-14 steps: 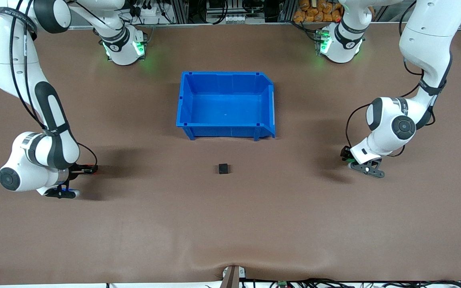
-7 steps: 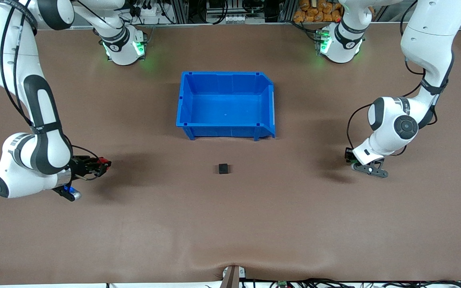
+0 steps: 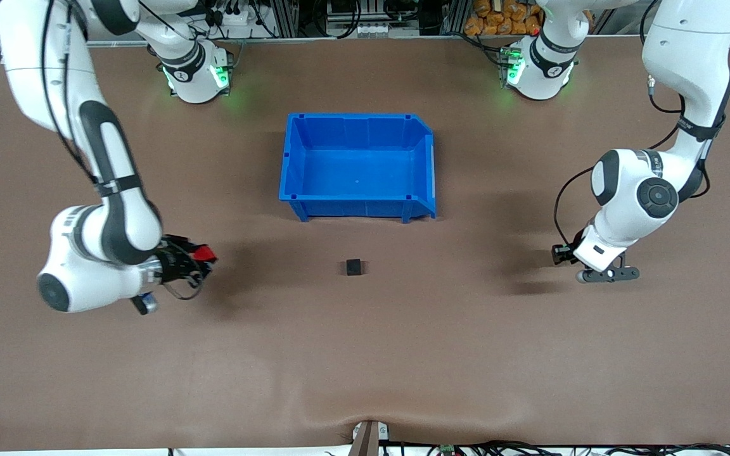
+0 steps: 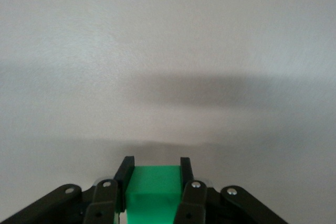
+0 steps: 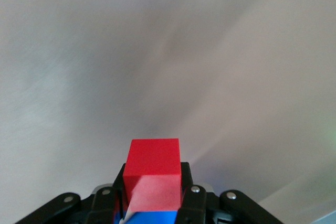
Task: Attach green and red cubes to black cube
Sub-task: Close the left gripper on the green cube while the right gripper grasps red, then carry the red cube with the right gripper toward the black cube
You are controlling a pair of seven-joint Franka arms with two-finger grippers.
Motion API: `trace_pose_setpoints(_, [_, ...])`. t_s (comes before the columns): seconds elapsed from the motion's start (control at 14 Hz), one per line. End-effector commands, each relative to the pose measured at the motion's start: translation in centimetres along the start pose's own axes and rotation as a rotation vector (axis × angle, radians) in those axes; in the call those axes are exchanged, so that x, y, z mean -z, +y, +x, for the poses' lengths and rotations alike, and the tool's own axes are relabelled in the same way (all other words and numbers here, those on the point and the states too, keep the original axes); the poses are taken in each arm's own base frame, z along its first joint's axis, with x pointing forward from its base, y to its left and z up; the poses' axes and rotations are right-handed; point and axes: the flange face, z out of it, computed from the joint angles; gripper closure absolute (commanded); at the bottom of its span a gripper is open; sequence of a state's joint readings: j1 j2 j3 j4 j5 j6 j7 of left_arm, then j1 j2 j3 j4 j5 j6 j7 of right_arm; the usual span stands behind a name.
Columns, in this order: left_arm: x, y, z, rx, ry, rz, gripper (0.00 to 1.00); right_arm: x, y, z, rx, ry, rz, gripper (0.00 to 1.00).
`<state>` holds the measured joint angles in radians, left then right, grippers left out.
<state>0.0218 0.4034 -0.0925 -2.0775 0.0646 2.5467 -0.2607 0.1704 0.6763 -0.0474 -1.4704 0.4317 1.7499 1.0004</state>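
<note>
The black cube (image 3: 353,267) sits by itself on the table (image 3: 365,354), a little nearer to the front camera than the blue bin (image 3: 357,166). Your right gripper (image 3: 205,256) is up in the air over the table toward the right arm's end, and its fingers (image 5: 188,192) are pinching the red cube (image 5: 154,178). Your left gripper (image 4: 155,179) is low over the table toward the left arm's end. In the left wrist view you can see its fingers (image 4: 124,178) pressed against both sides of the green cube (image 4: 154,192). You cannot see the green cube from the front, because the arm hides it.
</note>
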Motion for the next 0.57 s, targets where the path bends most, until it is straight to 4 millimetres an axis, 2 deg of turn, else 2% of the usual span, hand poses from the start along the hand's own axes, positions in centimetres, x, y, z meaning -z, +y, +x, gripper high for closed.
trace_pose_setpoints(0.0, [4.1, 1.0, 2.8, 0.191, -0.020, 0.020, 1.00, -0.9, -2.6, -5.3, -0.160, 0.025, 0.064, 1.00])
trace_pose_setpoints(0.14, [6.5, 1.3, 4.8, 0.345, -0.018, 0.026, 1.00, -2.8, -4.9, -9.0, -0.244, 0.065, 0.122, 1.00])
trace_pose_setpoints(0.29, [8.1, 1.7, 5.7, 0.510, 0.007, 0.015, 1.00, -5.2, -6.9, -12.5, -0.292, 0.101, 0.183, 1.00])
trace_pose_setpoints(0.5, [10.2, 4.8, 6.6, 0.728, 0.045, -0.025, 1.00, -8.7, -8.5, -15.3, -0.335, 0.122, 0.226, 1.00])
